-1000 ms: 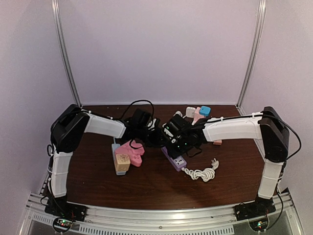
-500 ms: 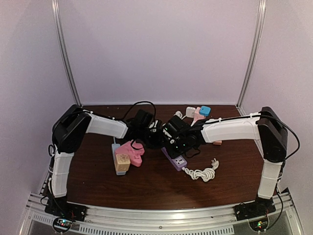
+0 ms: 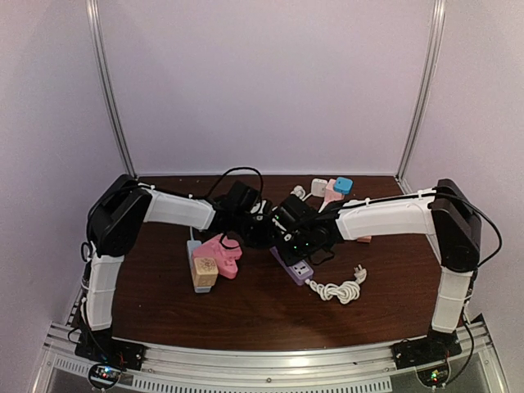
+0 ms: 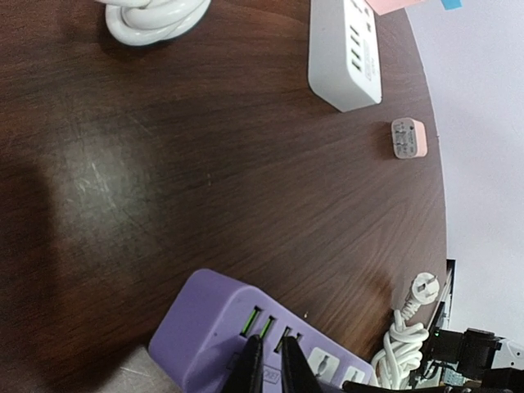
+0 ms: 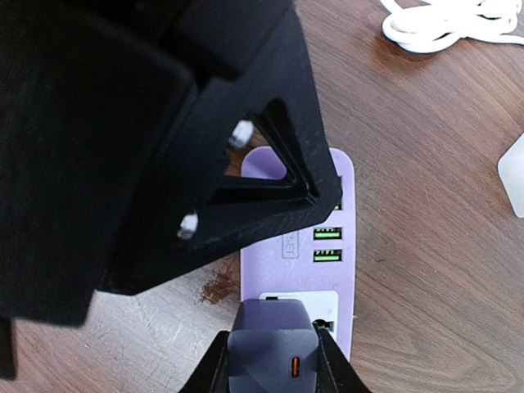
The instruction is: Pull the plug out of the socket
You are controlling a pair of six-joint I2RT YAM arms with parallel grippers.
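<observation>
Lilac rectangular plastic power strip [image 5: 278, 270]: green slots, white socket face
Grey-violet blocky plastic plug [image 5: 274, 344]: orange mark
Wooden counter [image 4: 205, 147]: dark brown, streaked grain
Coiled cable [image 3: 336, 289]: white

Power strip [image 3: 298, 269] lies central on the table [image 3: 246, 319], plug [image 5: 270, 348] seated on its top. Coiled cord [image 3: 337, 288] just right of it, toward the front edge. Adapter pile [image 3: 214, 258] left of it; further adapters [image 3: 330, 188] near the back edge.

White power strip [image 4: 345, 51], peach adapter [image 4: 408, 137], pink adapter [image 3: 219, 250], wooden table [image 3: 246, 315]
</observation>
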